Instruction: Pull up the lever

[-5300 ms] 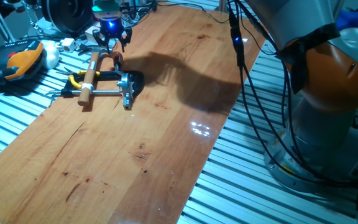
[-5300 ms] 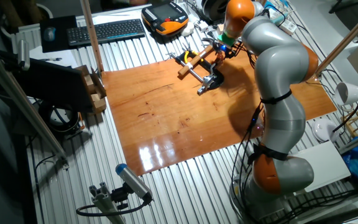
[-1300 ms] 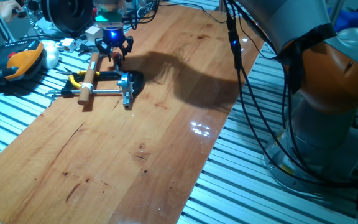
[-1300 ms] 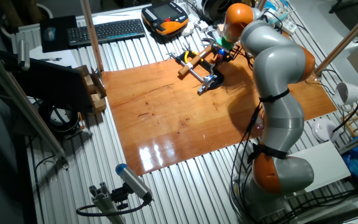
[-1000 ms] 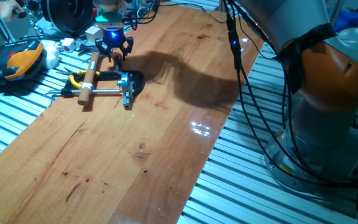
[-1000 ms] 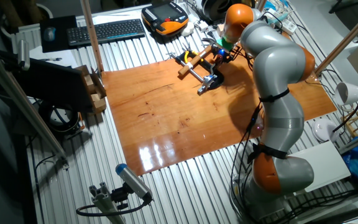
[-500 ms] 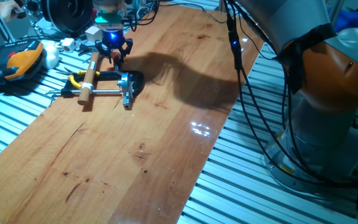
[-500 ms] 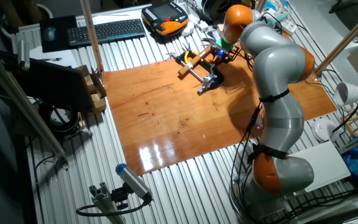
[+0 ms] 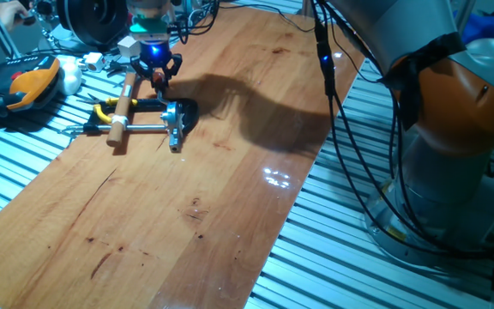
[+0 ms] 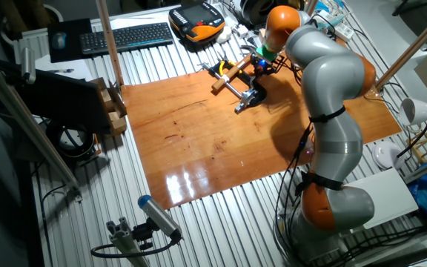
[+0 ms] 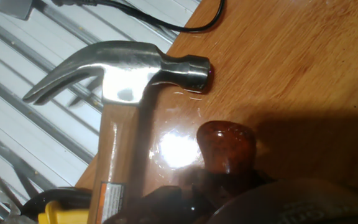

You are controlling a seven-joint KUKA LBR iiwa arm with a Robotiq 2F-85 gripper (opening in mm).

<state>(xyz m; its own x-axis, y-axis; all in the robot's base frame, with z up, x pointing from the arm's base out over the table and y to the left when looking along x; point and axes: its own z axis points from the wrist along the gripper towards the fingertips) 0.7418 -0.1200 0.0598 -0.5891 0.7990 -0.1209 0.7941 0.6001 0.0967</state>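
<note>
The grey and orange arm (image 10: 332,96) rises from its base at the 5 o'clock side of the other fixed view and bends over toward 12 o'clock, reaching the far edge of the wooden counter (image 9: 187,197). The board lies on a ribbed metal bench (image 10: 199,222).

At about 10 o'clock on the counter in one fixed view lies the clamp (image 9: 175,116), its black body near the board's edge, with a thin steel rod (image 9: 144,127) running out toward 9 o'clock. A hammer (image 11: 129,74) with a pale wooden handle (image 9: 120,110) lies across it, its steel head toward 12 o'clock, partly overhanging the board's edge in the hand view. A yellow-handled tool (image 9: 103,112) sits at the hammer's 9 o'clock side, on the bench edge.

The claw (image 9: 156,75) hangs over the clamp's far end, a blue light glowing just above its fingers. Its two dark fingers stand close together on either side of the lever (image 9: 158,79); they most likely grip it. In the hand view the lever (image 11: 226,146) shows as a rounded reddish-brown knob at the frame's 6 o'clock, just beside the hammer handle, pointing toward the camera with a bright glare on the wood at its 9 o'clock
</note>
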